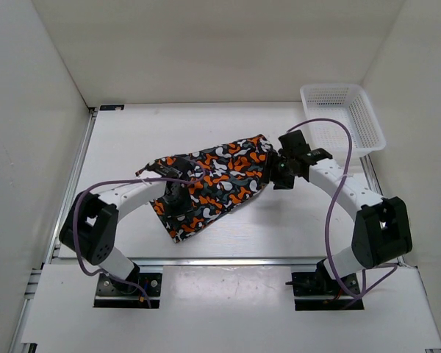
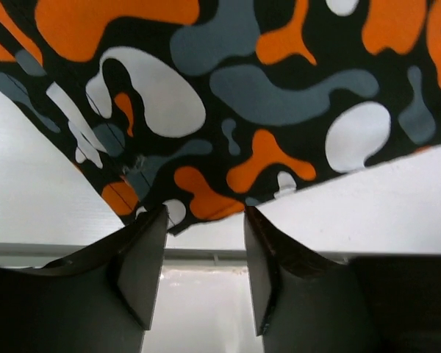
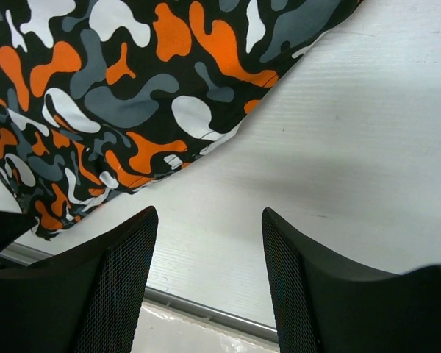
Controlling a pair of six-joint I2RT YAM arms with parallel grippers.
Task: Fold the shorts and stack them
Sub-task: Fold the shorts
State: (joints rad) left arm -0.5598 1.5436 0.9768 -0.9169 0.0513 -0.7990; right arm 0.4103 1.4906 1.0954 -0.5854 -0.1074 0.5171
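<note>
Nearest the bases, the left claw (image 2: pixel 204 224) stands over the near end of the shorts (image 1: pixel 217 176). Its two dark fingers (image 2: pixel 143 272) are parted to a middling gap with nothing gripped between them. In its own camera the hem of the printed cloth runs just past the fingertips, and a corner of the fabric lies close against the tip of the finger on the left of that view; whether cloth and finger touch cannot be told. Beyond that hem the orange, white, grey and black print fills almost everything ahead of this claw.

Further out, the right claw (image 3: pixel 209 220) sits at the far right end of the shorts, parted fairly wide and gripping nothing, with plain white table (image 1: pixel 294 228) between and straight ahead of its fingers. From this claw the shorts lie ahead and off to its left, their edge a little apart from the fingertips. Seen from above, the shorts form a slanted band stretching between the two claws.

Farthest, beyond the right claw and to its right, a white mesh basket (image 1: pixel 369 121) stands at the table's back corner
</note>
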